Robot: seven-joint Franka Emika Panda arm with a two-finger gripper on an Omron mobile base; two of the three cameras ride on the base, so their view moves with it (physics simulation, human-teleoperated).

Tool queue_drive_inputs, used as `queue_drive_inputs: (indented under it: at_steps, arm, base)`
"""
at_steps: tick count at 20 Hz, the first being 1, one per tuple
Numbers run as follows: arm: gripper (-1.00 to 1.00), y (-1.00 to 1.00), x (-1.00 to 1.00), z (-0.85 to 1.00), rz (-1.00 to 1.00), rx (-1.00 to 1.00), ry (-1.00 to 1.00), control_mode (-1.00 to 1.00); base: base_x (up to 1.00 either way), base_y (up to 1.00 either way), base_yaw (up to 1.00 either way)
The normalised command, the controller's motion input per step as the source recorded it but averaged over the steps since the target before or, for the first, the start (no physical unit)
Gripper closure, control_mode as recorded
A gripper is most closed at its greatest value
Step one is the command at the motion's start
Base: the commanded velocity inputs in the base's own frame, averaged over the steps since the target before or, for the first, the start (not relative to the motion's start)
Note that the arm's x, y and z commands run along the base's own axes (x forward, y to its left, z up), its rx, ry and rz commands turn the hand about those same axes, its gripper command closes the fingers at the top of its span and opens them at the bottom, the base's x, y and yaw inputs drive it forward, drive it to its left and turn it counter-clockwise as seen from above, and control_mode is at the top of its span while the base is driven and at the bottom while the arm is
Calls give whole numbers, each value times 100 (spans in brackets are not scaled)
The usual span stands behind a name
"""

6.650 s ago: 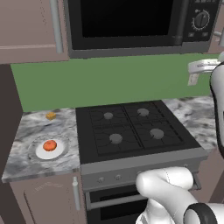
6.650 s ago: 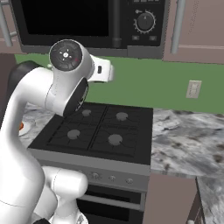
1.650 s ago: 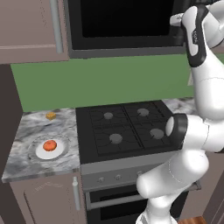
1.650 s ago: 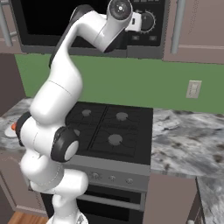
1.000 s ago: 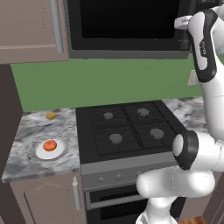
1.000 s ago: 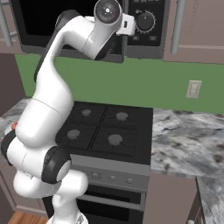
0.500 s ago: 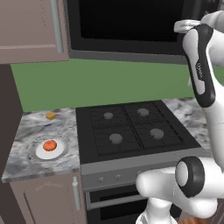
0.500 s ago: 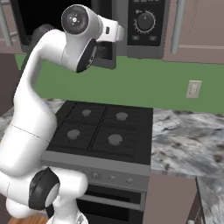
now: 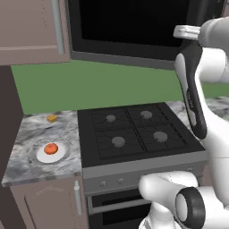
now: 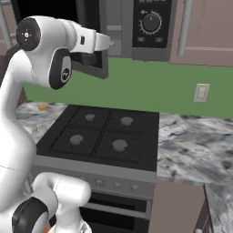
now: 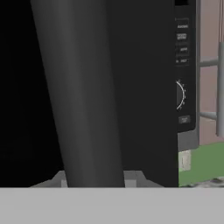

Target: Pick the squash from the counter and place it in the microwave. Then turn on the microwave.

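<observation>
Squash (image 9: 51, 148) sits far left on a white plate (image 9: 40, 156) on the counter (image 9: 22, 134), a small rounded orange-red lump; it is too small to tell a long axis or which way it points. Behind it, near the green wall, lies a tiny yellow-orange cube (image 9: 52, 118). To the right of the counter stands a black four-burner stove (image 9: 134, 134). Above it hangs the microwave (image 9: 134, 27), its black glass door swung partly outward in the right base view. Farther right, the white arm reaches up to the door's long vertical handle (image 11: 83, 92). The gripper (image 10: 109, 42) is at that handle, which stands upright and slightly tilted just in front of the hand camera. The jaws appear to be closed around the handle, part-way apart. Right of the handle is the control panel with its round dial (image 10: 150, 22).
</observation>
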Motion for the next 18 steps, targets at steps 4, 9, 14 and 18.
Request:
queue_drive_inputs:
  at_steps: [4, 9, 14, 18]
  arm:
    - [100, 2, -58, 4, -14, 0, 1, -100]
    - [100, 4, -58, 1, -13, 0, 0, -100]
    - [100, 2, -59, 0, -11, 0, 0, -100]
    - [100, 5, -56, 0, -10, 0, 0, -100]
  base:
    - [0, 0, 0]
    - [0, 0, 0]
    - [0, 0, 0]
    - [0, 0, 0]
